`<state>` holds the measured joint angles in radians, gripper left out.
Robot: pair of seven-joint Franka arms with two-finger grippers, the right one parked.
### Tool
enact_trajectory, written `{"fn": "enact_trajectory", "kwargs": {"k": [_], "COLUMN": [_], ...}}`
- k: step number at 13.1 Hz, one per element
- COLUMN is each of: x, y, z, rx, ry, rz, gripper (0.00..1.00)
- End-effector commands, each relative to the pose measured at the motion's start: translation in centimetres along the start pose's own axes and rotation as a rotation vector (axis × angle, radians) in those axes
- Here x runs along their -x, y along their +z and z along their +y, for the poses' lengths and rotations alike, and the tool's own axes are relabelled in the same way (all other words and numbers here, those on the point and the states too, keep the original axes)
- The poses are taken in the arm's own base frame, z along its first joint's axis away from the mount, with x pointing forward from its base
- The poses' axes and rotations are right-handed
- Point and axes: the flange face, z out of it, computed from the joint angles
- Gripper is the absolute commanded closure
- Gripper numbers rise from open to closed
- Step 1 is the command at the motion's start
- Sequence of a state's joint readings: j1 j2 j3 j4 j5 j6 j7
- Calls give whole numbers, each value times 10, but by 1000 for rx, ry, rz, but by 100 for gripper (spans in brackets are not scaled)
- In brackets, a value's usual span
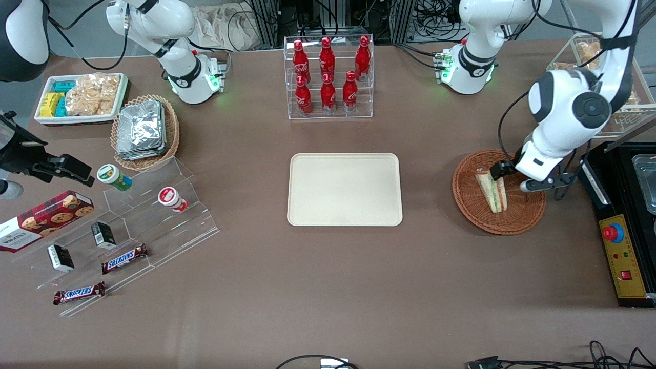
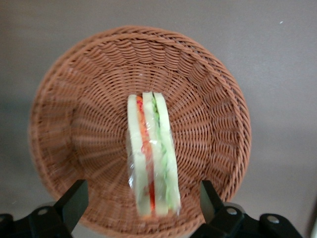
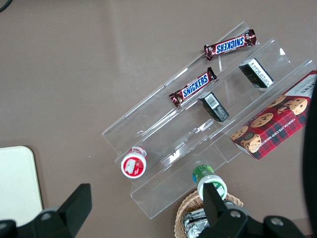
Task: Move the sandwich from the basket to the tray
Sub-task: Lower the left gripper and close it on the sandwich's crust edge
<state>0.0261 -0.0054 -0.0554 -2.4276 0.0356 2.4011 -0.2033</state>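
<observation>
One sandwich [image 1: 492,191] stands on edge in the round brown basket [image 1: 528,218], near the working arm's end of the counter [image 1: 328,287]. Its bread and filling layers face up, wrapped in clear film. The pincer [image 2: 141,201] hangs just above the basket with its fingers [image 2: 74,201] spread wide, one on each side of the sandwich and not touching it. Midway along the counter lies the beige tray [image 1: 344,189], well apart from the basket.

White glossy arm [image 1: 564,110], black joint caps, black cables; end effector [image 2: 141,206] w/ black fingers [image 2: 74,201].
</observation>
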Motion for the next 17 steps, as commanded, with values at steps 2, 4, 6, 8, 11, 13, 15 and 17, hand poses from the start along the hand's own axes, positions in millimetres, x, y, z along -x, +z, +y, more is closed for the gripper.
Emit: {"fn": "enact_trajectory", "kwargs": {"k": [2,4,6,8,11,13,15,17], "x": [7,8,8,7,7,5,7,7], "y": [62,76,82,85,80,61,1,-73], "z": [4,5,6,5,5,3,-1,-3], "rx": [8,9,9,12,12,10,-15,-34], "ry": [9,14,16,27,36,47,55,52], "rz": [25,17,11,20,25,39,-8,-35], "gripper": [0,0,1,46,92,92,91,89]}}
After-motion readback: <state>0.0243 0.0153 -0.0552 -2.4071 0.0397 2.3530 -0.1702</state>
